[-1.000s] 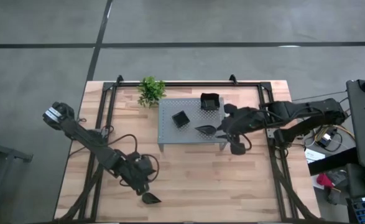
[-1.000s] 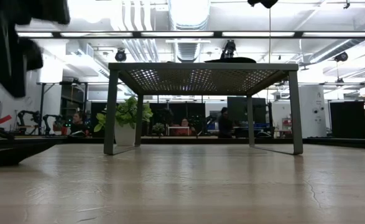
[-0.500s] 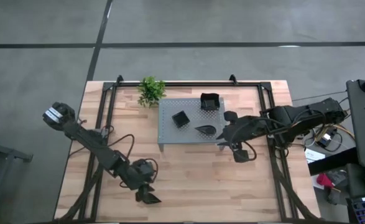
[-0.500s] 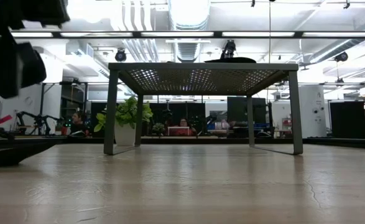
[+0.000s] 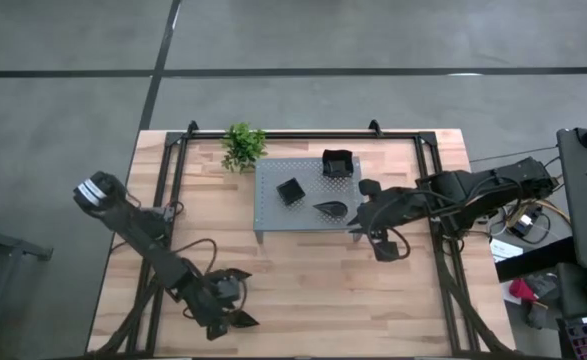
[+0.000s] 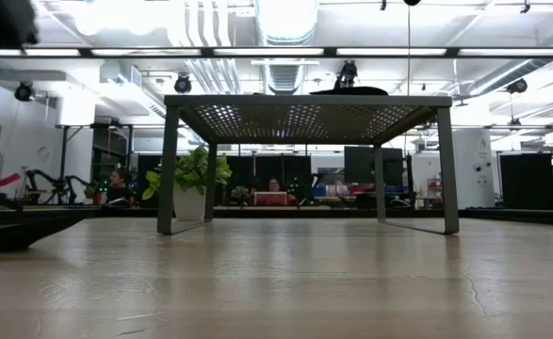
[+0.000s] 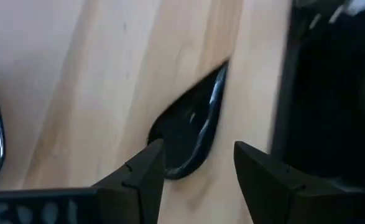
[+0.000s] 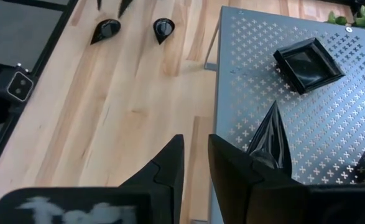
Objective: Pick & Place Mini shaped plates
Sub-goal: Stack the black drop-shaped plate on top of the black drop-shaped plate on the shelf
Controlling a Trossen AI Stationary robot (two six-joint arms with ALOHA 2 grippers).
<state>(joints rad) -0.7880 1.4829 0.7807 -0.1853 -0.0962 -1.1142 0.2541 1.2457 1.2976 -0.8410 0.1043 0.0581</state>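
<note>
Stand [image 5: 273,207]: two square plates [image 5: 336,162], one teardrop plate [image 5: 330,208].

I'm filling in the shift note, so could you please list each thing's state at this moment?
Left gripper: open, hovering above a teardrop plate lying on the table.
Right gripper: empty, beside the stand.
Three plates on stand: large square, small square, teardrop.
Plant: upright.

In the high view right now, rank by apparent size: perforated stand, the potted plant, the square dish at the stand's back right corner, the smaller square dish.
1. Perforated stand, clearly largest.
2. Potted plant.
3. Back-corner square dish.
4. Smaller square dish.
The plant's spread leaves look clearly bigger than the back-corner dish.
</note>
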